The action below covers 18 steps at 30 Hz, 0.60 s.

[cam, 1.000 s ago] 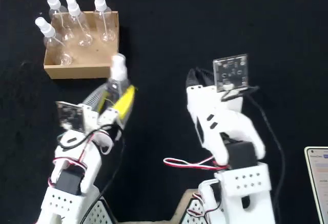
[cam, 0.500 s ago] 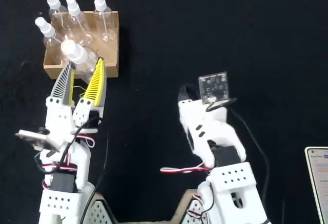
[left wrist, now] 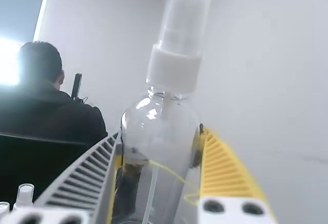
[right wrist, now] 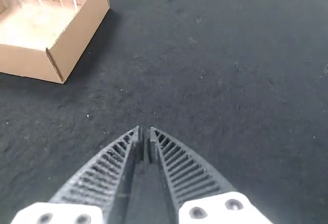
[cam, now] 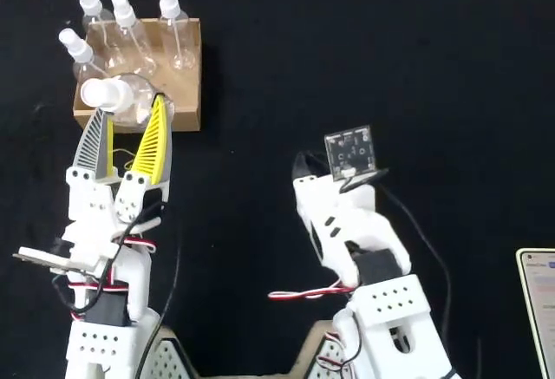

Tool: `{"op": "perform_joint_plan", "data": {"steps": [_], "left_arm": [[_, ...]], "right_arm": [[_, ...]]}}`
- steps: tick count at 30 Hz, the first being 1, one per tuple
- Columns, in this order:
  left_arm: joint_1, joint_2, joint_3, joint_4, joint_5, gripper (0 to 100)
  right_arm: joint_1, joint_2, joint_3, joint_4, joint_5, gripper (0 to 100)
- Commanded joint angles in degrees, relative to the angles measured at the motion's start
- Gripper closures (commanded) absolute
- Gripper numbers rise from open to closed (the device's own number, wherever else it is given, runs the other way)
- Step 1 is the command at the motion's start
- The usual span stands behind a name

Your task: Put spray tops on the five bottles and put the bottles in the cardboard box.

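My left gripper [cam: 128, 112] is shut on a clear bottle [cam: 137, 101] with a white spray top [cam: 106, 93], held above the front edge of the cardboard box [cam: 184, 119]. In the left wrist view the bottle [left wrist: 159, 147] stands upright between the grey finger [left wrist: 87, 183] and the yellow finger [left wrist: 220, 172], its spray top [left wrist: 177, 44] seated on the neck. Several capped bottles [cam: 121, 15] stand in the box. My right gripper [right wrist: 144, 138] is shut on nothing, low over the black table, right of the box [right wrist: 56, 34]; it also shows at mid-table [cam: 303, 166].
A black cloth [cam: 390, 58] covers the table. A phone [cam: 538, 301] lies at the right edge. The wide area right of the box holds no objects.
My left arm swung the bottle left and back, from beside the box's right corner to above its front edge. The right arm drew back a little toward its base.
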Motion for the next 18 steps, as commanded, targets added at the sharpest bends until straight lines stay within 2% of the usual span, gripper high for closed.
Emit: {"op": "perform_joint_plan", "data": {"steps": [1, 5, 12, 18], "left_arm": [[-0.2, 0.4, -2.6, -1.3, 0.1, 94], [-0.2, 7.3, -6.7, -1.4, 0.1, 94], [-0.6, 27.9, -14.3, -2.5, 0.5, 94], [-0.7, 42.8, -15.4, -19.7, 0.1, 94]], "right_arm": [[-0.3, -1.0, -0.2, -1.8, 0.2, 98.6], [-0.3, -1.0, -0.2, -1.8, 0.2, 98.6], [-0.3, -0.9, -0.1, -1.8, 0.2, 98.6], [-0.3, -0.9, -0.1, -1.8, 0.3, 98.6]]}}
